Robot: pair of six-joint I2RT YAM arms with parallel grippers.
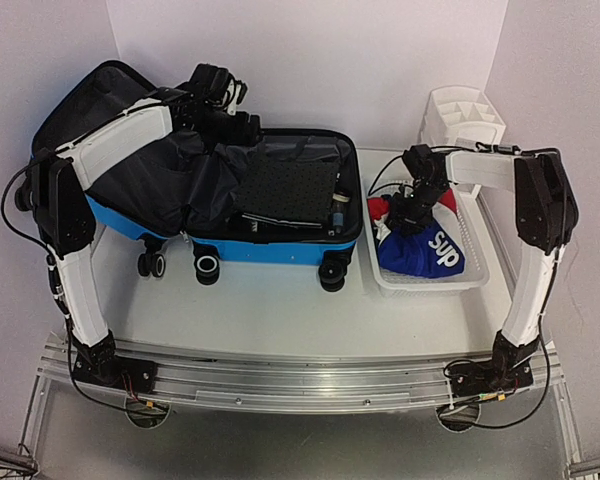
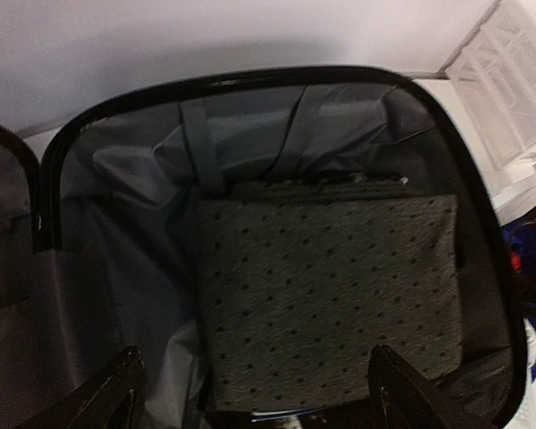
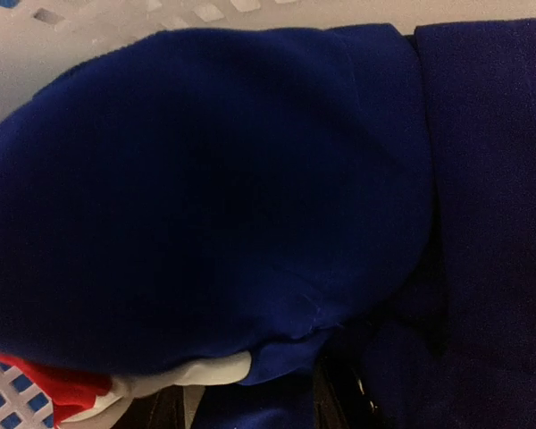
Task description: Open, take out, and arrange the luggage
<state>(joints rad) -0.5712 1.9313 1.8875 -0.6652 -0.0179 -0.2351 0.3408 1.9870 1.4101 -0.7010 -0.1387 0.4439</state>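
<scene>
Left claw [image 2: 256, 362] apart above open luggage [image 1: 280, 250]; dotted grey pouch [image 2: 326, 295] just ahead, long side across my fingers [image 2: 116, 393]. Right claw [image 1: 410, 208] buried in blue garment [image 3: 205, 179], grip unreadable.

So the luggage [image 1: 280, 250] lies open on the left of the table [image 1: 280, 310], lid swung out to the left. A flat pouch [image 1: 285, 190] sits in its right half. The basket [image 1: 420, 283] is just right of the luggage, with a jacket [image 1: 430, 250] in it and the organizer [image 1: 463, 112] behind it. My left end effector [image 1: 246, 127] hangs over the luggage's back edge. My right end effector [image 1: 405, 212] is down in the basket, right up against the jacket.
</scene>
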